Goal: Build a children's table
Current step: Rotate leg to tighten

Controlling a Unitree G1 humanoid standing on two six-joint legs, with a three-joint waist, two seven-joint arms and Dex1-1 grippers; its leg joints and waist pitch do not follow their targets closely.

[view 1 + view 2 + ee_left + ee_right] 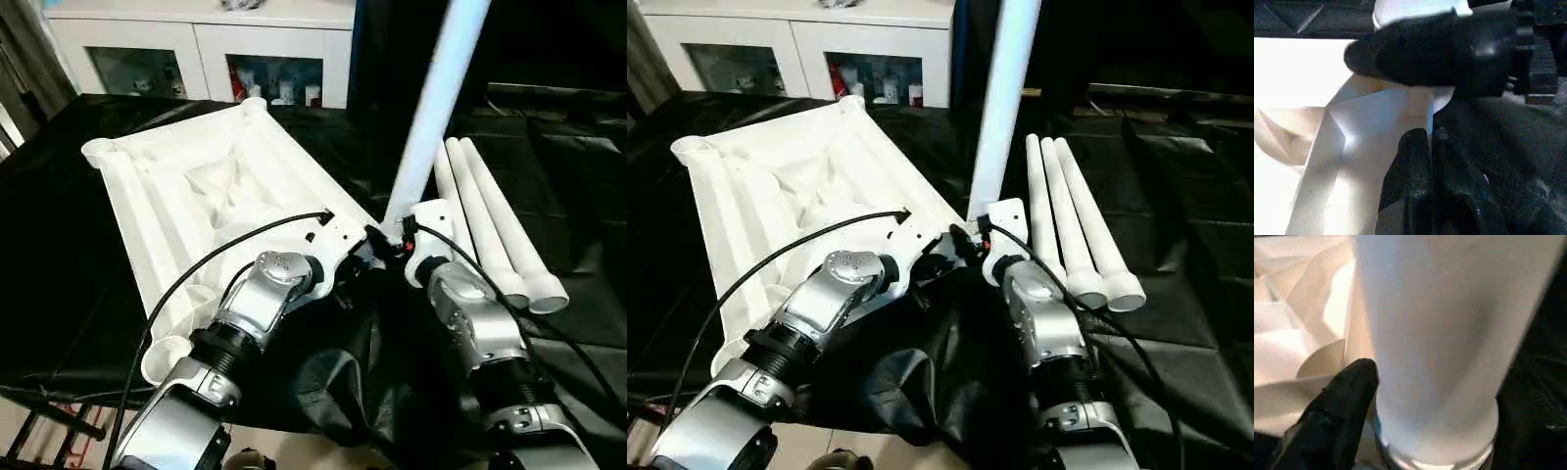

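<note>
The white tabletop (pixel 196 186) lies upside down on the black-draped work table, ribs and round corner sockets facing up. One white table leg (pixel 431 108) stands upright in the near right corner socket. My right gripper (pixel 400 238) is at the base of this leg, which looms close in the right wrist view (pixel 1440 333). My left gripper (pixel 370 255) is shut on the tabletop's thin rim. Its fingers (pixel 1418 156) hold the tabletop's edge beside that same corner. Three more legs (pixel 490 220) lie side by side to the right.
A white cabinet with glass doors (pixel 196 49) stands behind the work table. The black cloth (pixel 333 377) bunches up at the near edge, where the metal frame (pixel 59 421) shows below. The tabletop's near left socket (pixel 165 357) overhangs that edge.
</note>
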